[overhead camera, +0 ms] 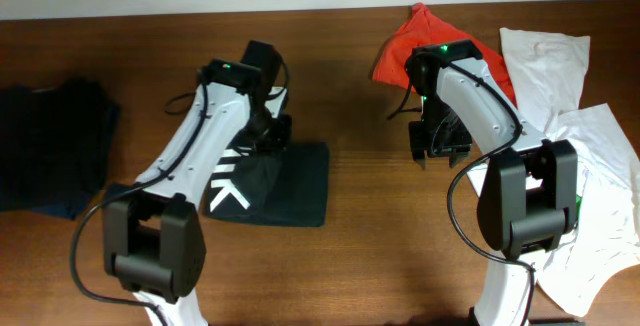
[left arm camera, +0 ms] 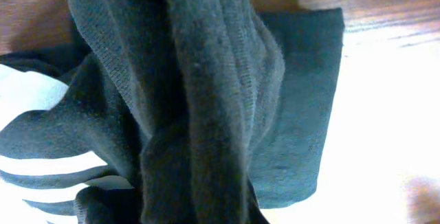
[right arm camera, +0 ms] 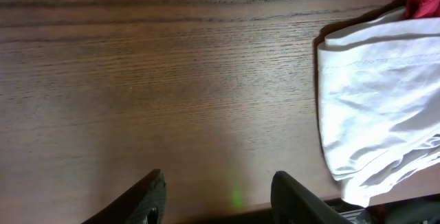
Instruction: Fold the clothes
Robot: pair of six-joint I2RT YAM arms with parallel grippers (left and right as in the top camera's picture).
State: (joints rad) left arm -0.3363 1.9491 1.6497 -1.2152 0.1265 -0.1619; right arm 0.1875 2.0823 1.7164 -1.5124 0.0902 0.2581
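1. Left gripper (overhead camera: 272,131) is clenched on a bunched ridge of the black T-shirt (overhead camera: 295,191). Its wrist view is filled with dark knit drawn up in a thick vertical fold, and the fingers themselves are hidden by the cloth.
2. Right gripper (right arm camera: 220,200) is released, with its fingers apart and nothing between them. It hovers over bare tabletop (overhead camera: 380,246) just beside a white T-shirt (right arm camera: 371,107).
3. The black T-shirt lies as a partly folded block left of centre, its white block letters (overhead camera: 228,194) showing beside the left arm.
4. Other clothes are well apart from it:
   - a dark pile (overhead camera: 50,146) at the left edge
   - an orange-red T-shirt (overhead camera: 405,51) at the rear right
   - white T-shirts (overhead camera: 590,166) spread along the right side
5. Handling, as a judgement: the knit looks light, limp and not fragile. It will sag and drag instead of holding a shape, and a pinch on one layer may peel the fold open.
6. Best hold, likely: a hem edge or corner, pinching all layers together, with the second gripper at the matching corner to keep the edge straight.
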